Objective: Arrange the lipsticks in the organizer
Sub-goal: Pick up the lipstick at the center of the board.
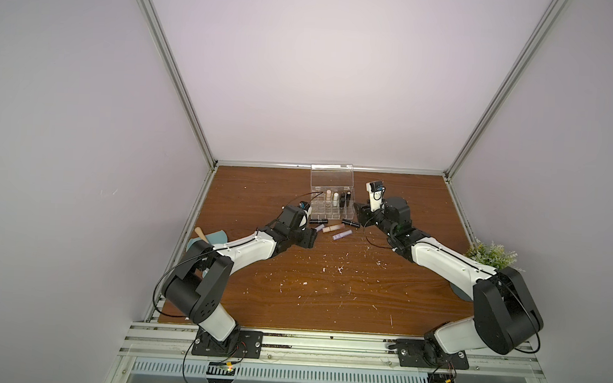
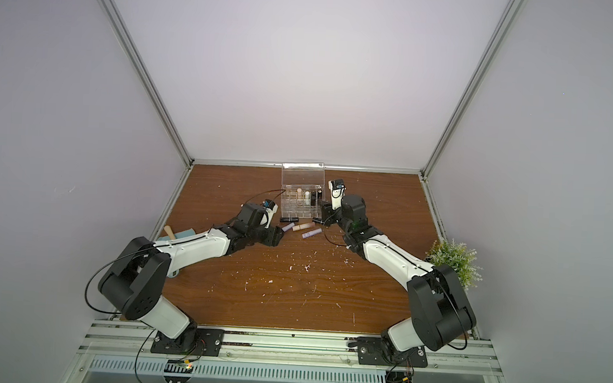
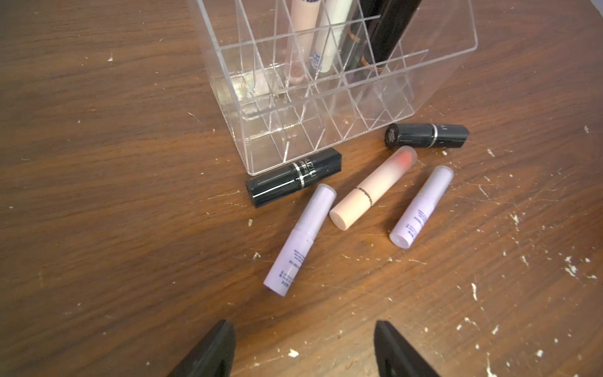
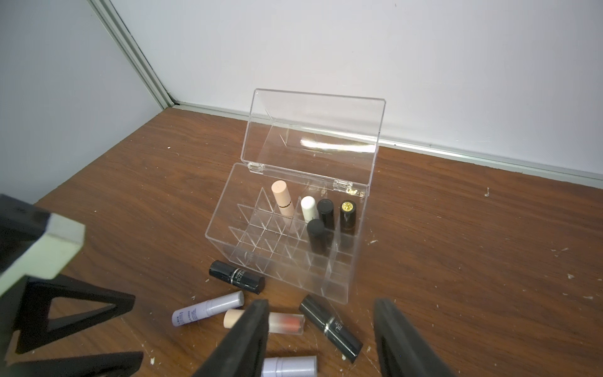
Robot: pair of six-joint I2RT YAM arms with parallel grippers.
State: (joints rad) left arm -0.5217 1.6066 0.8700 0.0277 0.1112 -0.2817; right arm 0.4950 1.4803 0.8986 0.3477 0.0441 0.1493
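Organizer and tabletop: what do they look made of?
Organizer: clear rigid plastic, likely acrylic, glossy; see-through walls, and the lid glints. Tabletop: wood-grain surface, possibly laminate, matte, scratched with pale flecks.

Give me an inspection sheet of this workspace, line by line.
Surface: wooden table, scratched, with white flecks.
Job's things: organizer with lid open, five lipsticks upright in cells; five loose lipsticks lying before it.
Clutter: teal dustpan, brush, plant.
Grippers: left claw open, empty; right claw open, empty.
Cables: black cable looping off each arm.
Surroundings: pale walls, aluminium frame.
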